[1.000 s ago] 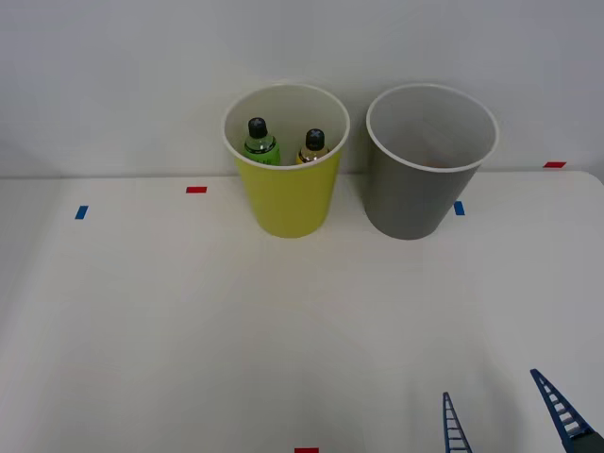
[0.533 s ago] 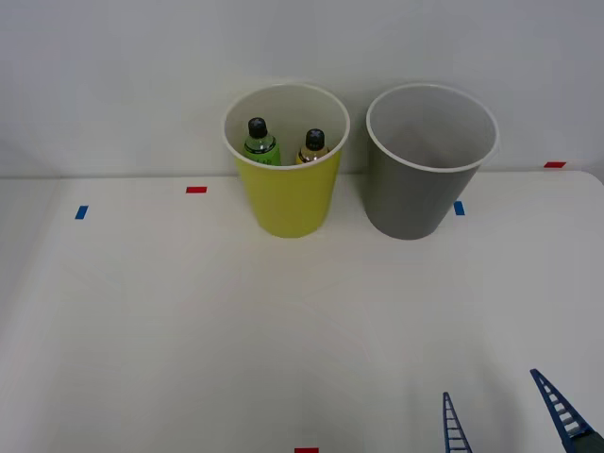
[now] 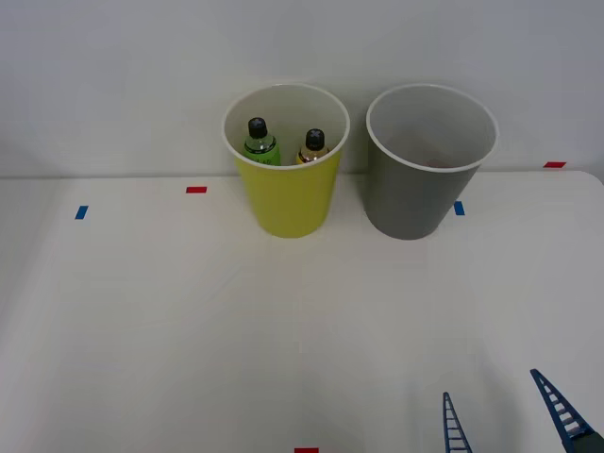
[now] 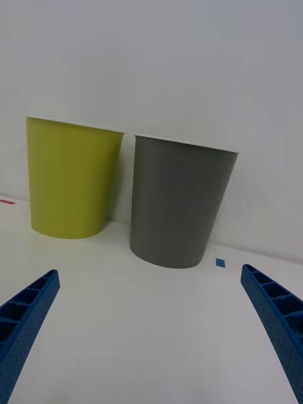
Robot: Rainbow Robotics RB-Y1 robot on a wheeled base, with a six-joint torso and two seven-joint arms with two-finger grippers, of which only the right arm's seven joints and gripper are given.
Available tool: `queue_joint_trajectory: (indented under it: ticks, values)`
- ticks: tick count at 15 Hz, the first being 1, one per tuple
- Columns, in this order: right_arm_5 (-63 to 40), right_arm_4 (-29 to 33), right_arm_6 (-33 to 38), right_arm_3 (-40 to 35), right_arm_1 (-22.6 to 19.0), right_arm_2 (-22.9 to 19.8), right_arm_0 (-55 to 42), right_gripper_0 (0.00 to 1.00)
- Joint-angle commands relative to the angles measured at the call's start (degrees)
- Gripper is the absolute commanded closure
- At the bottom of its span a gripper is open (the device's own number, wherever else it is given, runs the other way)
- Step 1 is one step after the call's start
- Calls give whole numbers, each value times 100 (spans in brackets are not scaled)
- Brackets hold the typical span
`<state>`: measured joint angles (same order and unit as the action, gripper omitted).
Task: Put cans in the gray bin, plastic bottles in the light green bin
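Hovering low over the white table (image 3: 142, 330), right gripper (image 3: 505, 420) with ribbed blue fingers (image 4: 25, 319) spread apart, holding nothing | gray bin (image 3: 429, 165) well beyond it, tapered, white-rimmed | light green bin (image 3: 288, 160) just left of gray bin | plastic bottles (image 3: 283, 143) upright inside light green bin, black-capped, labels unreadable

plastic bottles (image 3: 283, 143) lower halves hidden in light green bin (image 3: 286, 203)

It looks like a test lab: a bare white table (image 3: 189, 321) against a plain wall (image 3: 113, 75), with little tape marks (image 3: 195, 190) (red and blue) across the frame's middle.
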<state>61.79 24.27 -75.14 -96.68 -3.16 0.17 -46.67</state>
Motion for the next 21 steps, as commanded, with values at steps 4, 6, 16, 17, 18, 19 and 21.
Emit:
queue_joint_trajectory:
  ticks: [4, 6, 16, 17, 18, 19, 21]
  values:
    - [0, -1, 0, 0, 0, 0, 0, 0]
    - [0, -1, 0, 0, 0, 0, 0, 0]
    - [0, -1, 0, 0, 0, 0, 0, 0]
    - [0, -1, 0, 0, 0, 0, 0, 0]
    - [0, -1, 0, 0, 0, 0, 0, 0]
    - [0, -1, 0, 0, 0, 0, 0, 0]
    - [0, -1, 0, 0, 0, 0, 0, 0]
